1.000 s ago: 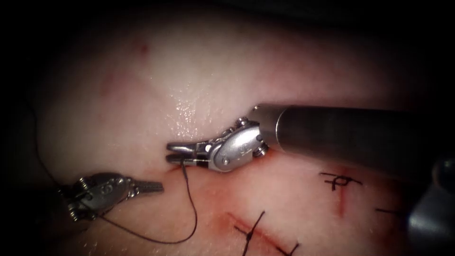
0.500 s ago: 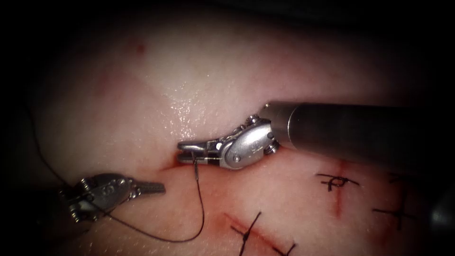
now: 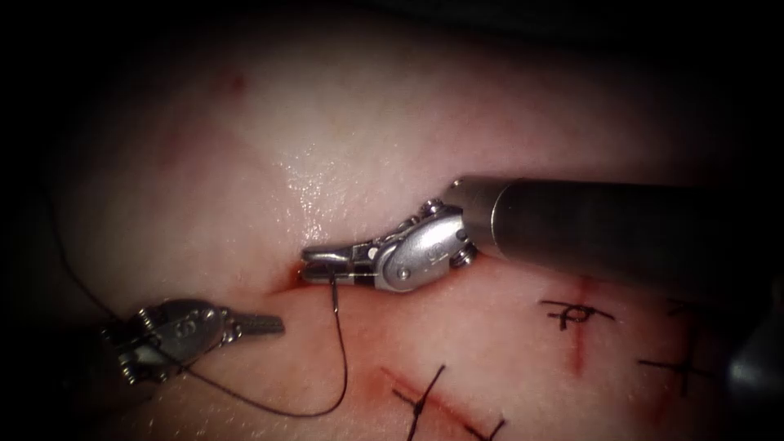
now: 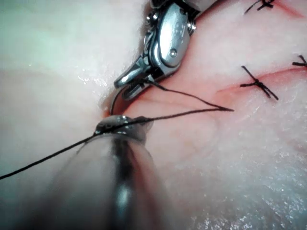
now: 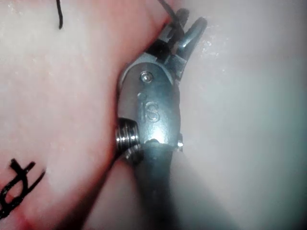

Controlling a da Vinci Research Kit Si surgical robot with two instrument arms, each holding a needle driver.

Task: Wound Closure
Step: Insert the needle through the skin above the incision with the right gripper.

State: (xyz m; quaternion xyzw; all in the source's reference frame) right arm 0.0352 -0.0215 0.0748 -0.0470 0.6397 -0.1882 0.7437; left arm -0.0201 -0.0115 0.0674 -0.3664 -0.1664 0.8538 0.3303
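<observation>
My right tool (image 3: 309,265) comes in from the right and is shut on the curved needle (image 4: 117,98) near its thread end. The needle arcs down from the jaws into the tissue (image 3: 245,163) at the red cut (image 3: 282,286). Black thread (image 3: 343,359) hangs from the jaws, loops downward and runs left past my left tool (image 3: 273,325). That tool lies lower left of the cut, shut, with nothing between its jaws. In the left wrist view the thread (image 4: 192,96) lies across my left tool (image 4: 120,125), with the right tool (image 4: 125,86) beyond. The right wrist view looks along my right tool (image 5: 187,26).
Black knotted stitches (image 3: 420,400) close a red cut below the right tool. Further stitches (image 3: 576,314) (image 3: 682,367) sit on short cuts under the right shaft (image 3: 612,229). Red fluid stains the tissue around the cuts.
The right tool has shifted a little to the right with the needle, drawing the thread's upper end along, and its jaws have stayed shut. The left tool has stayed put.
</observation>
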